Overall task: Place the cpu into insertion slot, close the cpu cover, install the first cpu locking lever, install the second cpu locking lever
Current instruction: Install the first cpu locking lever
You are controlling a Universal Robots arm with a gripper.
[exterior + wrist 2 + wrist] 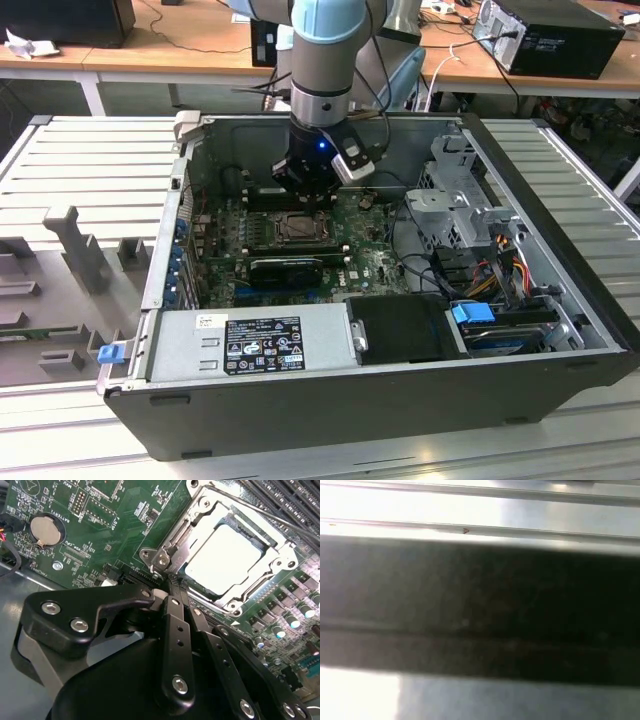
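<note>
Inside the open computer case, in the exterior view, the arm reaches straight down and the gripper hangs right above the insertion slot in the middle of the green motherboard. The case holds plenty: a grey power supply along the near wall, a black drive bay beside it, a blue clip and a bundle of cables toward the exterior view's right, and a long black card just in front of the socket. The case itself rests on a ribbed metal table.

Over to the second wrist view, and here is the story: the cpu sits flat in its socket, its bright metal top showing through the window of the cpu cover, which lies down over it. So placing and closing look done. A thin rod, which I take for a locking lever, runs along the far side of the frame; whether either lever is latched, I can't judge. The gripper's black fingers are pressed together with nothing between them, tips right at the socket's corner near a screw. A coin battery shines off to the side.

The first wrist view gives a blurred dark band between pale ribbed metal
</note>
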